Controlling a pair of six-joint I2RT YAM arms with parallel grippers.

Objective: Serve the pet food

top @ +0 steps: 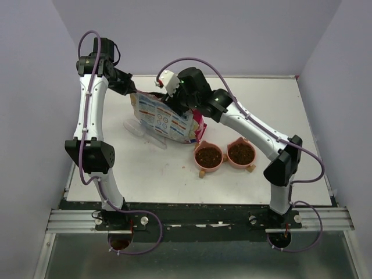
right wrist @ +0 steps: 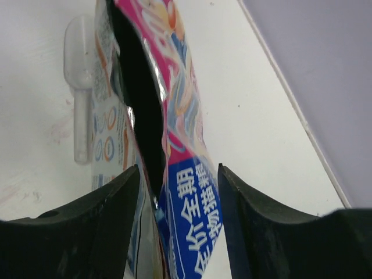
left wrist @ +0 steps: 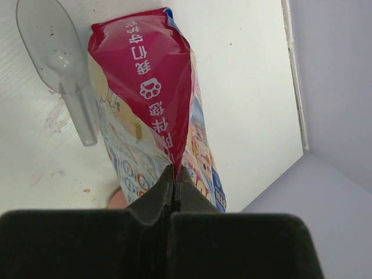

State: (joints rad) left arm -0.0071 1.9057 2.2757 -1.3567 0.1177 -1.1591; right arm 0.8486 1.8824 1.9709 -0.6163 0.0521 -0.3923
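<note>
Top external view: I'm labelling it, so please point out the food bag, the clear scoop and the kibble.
food bag point(top: 165, 119), top external view, on its printed front panel.
clear scoop point(top: 135, 128), top external view, on its bowl.
kibble point(top: 208, 156), top external view, on the heap nearer the bag.

Bright, even light throws soft shadows on the table point(top: 168, 174) and mild glare on the bag point(left wrist: 145, 64).
</note>
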